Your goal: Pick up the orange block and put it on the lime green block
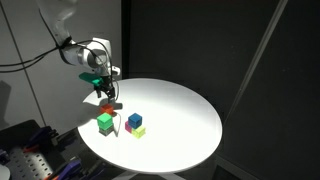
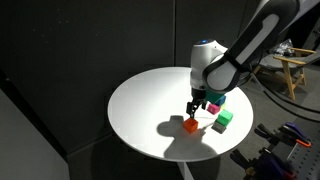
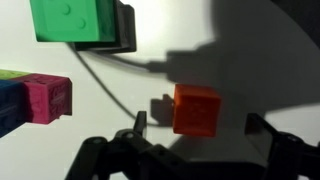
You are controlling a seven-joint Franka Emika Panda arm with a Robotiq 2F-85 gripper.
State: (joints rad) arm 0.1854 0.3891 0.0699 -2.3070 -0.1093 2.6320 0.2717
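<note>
The orange block point(image 3: 196, 108) lies on the white round table point(image 3: 265, 50), apart from the other cubes. It also shows in both exterior views point(image 1: 108, 104) point(image 2: 189, 125). The lime green block point(image 3: 75, 20) sits on a grey block beyond it, and shows in both exterior views point(image 1: 105, 123) point(image 2: 224, 118). My gripper point(image 3: 200, 128) is open and hovers just above the orange block, with one finger to each side of it. The fingers do not touch it. In both exterior views the gripper point(image 1: 103, 92) point(image 2: 195, 105) points straight down.
A cluster of a magenta cube point(image 3: 47, 97), a blue cube point(image 3: 8, 108) and a pale yellow-green cube point(image 3: 15, 75) stands close to the green block. In an exterior view the cluster point(image 1: 134, 124) lies near the table's middle. Dark curtains surround the table point(image 1: 185, 105).
</note>
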